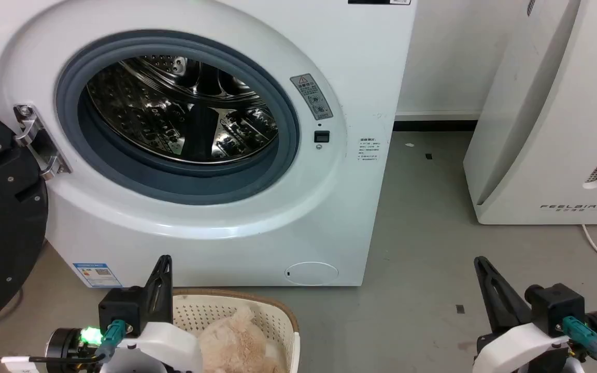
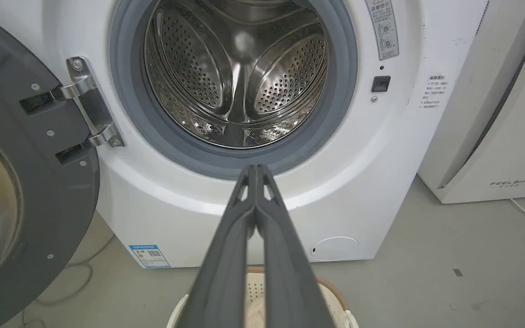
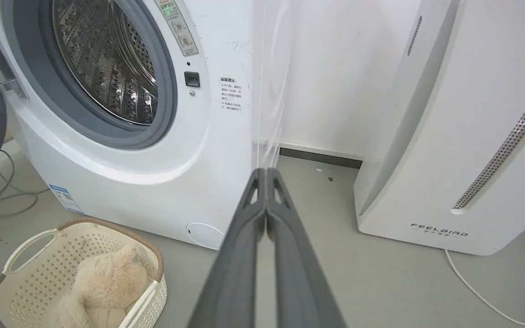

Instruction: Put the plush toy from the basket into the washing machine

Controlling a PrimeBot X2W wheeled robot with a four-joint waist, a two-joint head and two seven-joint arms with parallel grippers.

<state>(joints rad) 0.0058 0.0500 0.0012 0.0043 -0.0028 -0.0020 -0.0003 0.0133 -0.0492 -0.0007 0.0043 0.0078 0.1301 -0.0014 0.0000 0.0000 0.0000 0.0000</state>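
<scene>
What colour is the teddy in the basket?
The teddy is fluffy cream-beige, best seen in the right wrist view.

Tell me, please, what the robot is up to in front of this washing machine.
The robot faces the washing machine, whose black door stands open at the left; the steel drum looks empty. The plush toy lies in the basket on the floor in front of the washer. Both grippers are shut and hold nothing: the left gripper is above the basket, the right gripper over bare floor. The toy has not yet been picked up.
</scene>
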